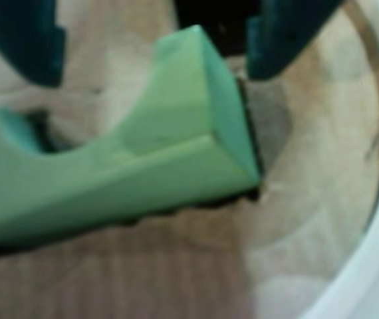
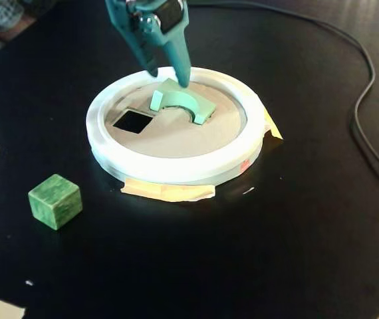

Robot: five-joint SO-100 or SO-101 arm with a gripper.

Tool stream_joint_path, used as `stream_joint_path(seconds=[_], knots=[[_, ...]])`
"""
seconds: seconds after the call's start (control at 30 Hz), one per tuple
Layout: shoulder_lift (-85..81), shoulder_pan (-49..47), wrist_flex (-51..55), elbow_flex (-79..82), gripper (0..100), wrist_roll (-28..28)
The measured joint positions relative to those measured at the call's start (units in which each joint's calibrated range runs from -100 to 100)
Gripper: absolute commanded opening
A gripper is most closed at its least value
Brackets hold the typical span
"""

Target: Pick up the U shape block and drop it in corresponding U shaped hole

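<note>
The mint arch block (image 2: 180, 102) is seen lodged partly in the arch-shaped hole (image 1: 252, 143) of the white-rimmed round board (image 2: 176, 166), one end tilted up. The gripper (image 2: 169, 75) is held open above it, fingers apart. The square hole (image 2: 132, 121) is left empty.

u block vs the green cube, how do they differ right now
The U block is pale mint with a curved notch; the cube is darker, mottled green with plain flat faces. The U block lies tilted on the round board, partly sunk at its cutout, under the open gripper; the cube sits flat on the black table, outside the board. The U block looks wider. Both are green blocks, neither gripped.
</note>
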Motion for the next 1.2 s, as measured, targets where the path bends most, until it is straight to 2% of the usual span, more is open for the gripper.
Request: stream_joint_path(seconds=[0.2, 0.43, 1.2], knots=[[0.00, 0.00, -0.97, 0.29, 47, 0.00], [0.00, 0.00, -6.89, 0.88, 47, 0.00], [-0.53, 0.50, -8.15, 4.98, 47, 0.00]])
